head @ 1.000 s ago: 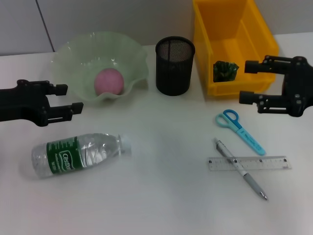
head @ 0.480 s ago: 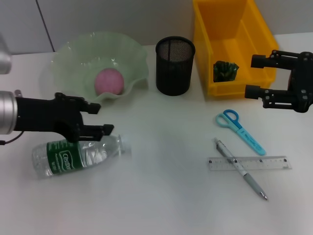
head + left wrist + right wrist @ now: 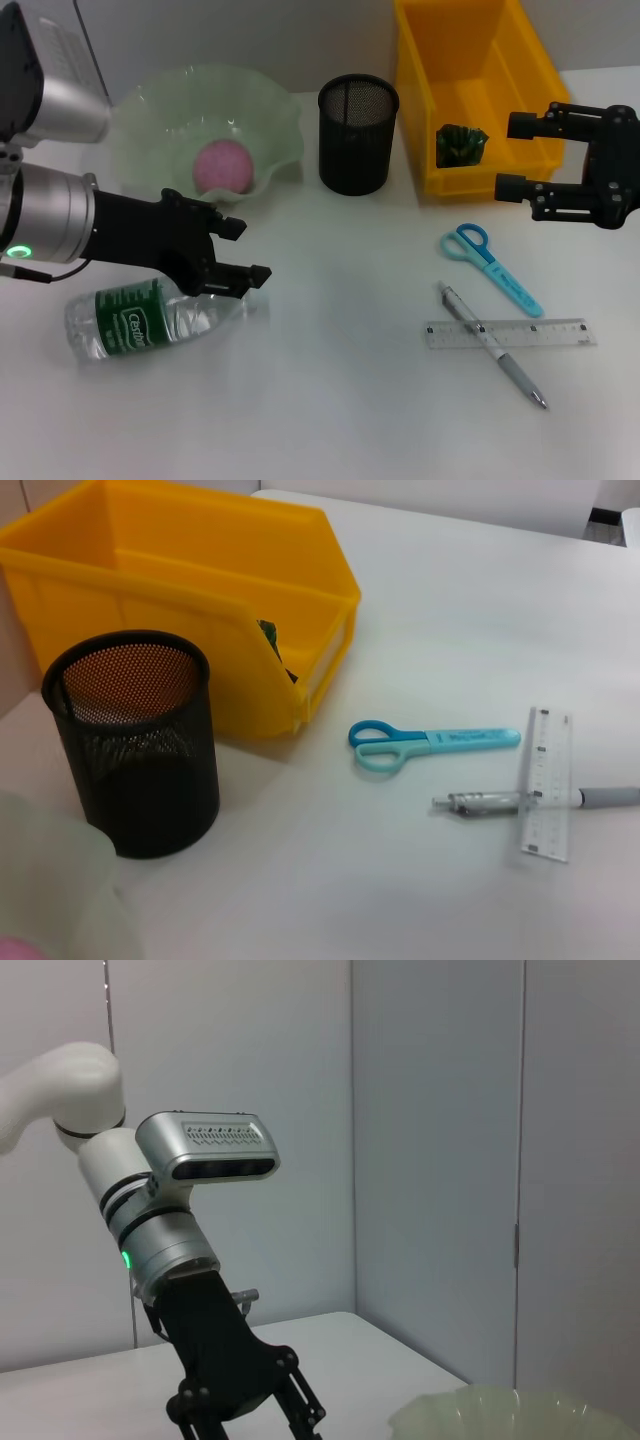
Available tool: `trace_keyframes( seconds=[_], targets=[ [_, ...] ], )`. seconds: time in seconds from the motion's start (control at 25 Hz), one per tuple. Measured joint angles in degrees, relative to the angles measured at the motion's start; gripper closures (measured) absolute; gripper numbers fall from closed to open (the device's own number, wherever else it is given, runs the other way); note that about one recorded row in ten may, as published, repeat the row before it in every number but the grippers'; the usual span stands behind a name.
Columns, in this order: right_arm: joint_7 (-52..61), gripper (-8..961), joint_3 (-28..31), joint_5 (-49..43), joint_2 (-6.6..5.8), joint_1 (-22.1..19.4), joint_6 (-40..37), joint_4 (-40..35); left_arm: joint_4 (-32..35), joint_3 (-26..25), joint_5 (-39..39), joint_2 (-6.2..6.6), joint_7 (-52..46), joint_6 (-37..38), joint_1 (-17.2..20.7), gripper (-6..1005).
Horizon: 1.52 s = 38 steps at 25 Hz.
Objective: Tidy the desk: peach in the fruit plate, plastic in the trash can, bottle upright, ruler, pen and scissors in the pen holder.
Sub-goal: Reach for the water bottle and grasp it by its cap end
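Left claw, fingers spread, over cap end of bottle lying near-left on desk. Best lowered, closed squarely, then tipped upright. Right claw open beside trash can.

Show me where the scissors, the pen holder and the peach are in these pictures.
scissors (image 3: 491,257), head view, where handles meet the blade cover.
pen holder (image 3: 357,140), head view, front mesh wall.
peach (image 3: 222,166), head view, middle of its pink surface.

Centre table: you've got bare room here.
Behind: pen holder and trash can block you.
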Motion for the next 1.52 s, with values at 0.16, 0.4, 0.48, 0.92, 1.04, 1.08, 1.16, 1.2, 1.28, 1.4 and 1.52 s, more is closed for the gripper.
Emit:
trace_keyframes(
  seconds=[0.16,0.4,0.48,0.92,1.04,1.08,1.16,1.2,1.28,1.4,1.52],
  targets=[
    [0.00,213,0.00,-0.03,0.04,0.02,0.03,0.04,-0.48,1.15,1.01,-0.08,-1.55,-0.64,-1.78,329],
    [0.00,213,-0.09,-0.13,0.05,0.03,0.03,0.05,-0.61,5.83,5.91,-0.15,-5.11,-3.43,-3.87,244],
    [-0.02,213,-0.09,-0.18,0.05,0.03,0.03,0.05,-1.04,6.46,6.40,-0.15,-5.47,-3.84,-4.69,216],
    [-0.53,212,-0.08,-0.95,0.23,0.25,0.12,0.83,-5.72,10.60,15.93,-0.41,-9.73,-5.62,-10.23,221],
    [-0.53,212,-0.08,-1.06,0.23,0.32,0.15,0.85,-6.09,10.99,16.67,-0.41,-10.05,-5.91,-10.85,221],
    [-0.53,212,-0.08,-1.10,0.23,0.33,0.16,0.88,-6.33,11.16,16.73,-0.42,-10.18,-6.01,-11.07,221],
    [-0.53,212,-0.08,-1.33,0.23,0.42,0.20,0.93,-7.13,11.69,17.02,-0.48,-10.57,-6.36,-11.74,222],
    [-0.53,212,-0.08,-1.44,0.26,0.47,0.26,0.93,-7.44,11.98,17.35,-0.51,-10.77,-6.49,-11.95,222],
    [-0.53,212,-0.08,-1.60,0.34,0.58,0.53,0.93,-8.04,13.06,18.33,-0.62,-11.47,-6.69,-12.40,222],
    [-0.53,213,-0.08,-1.64,0.45,0.62,0.85,0.93,-8.13,14.51,19.08,-0.66,-12.42,-6.80,-12.61,222],
    [-0.53,213,-0.08,-1.64,0.47,0.68,0.91,0.93,-8.13,14.93,19.24,-0.67,-12.77,-6.81,-12.71,223]
  ],
)
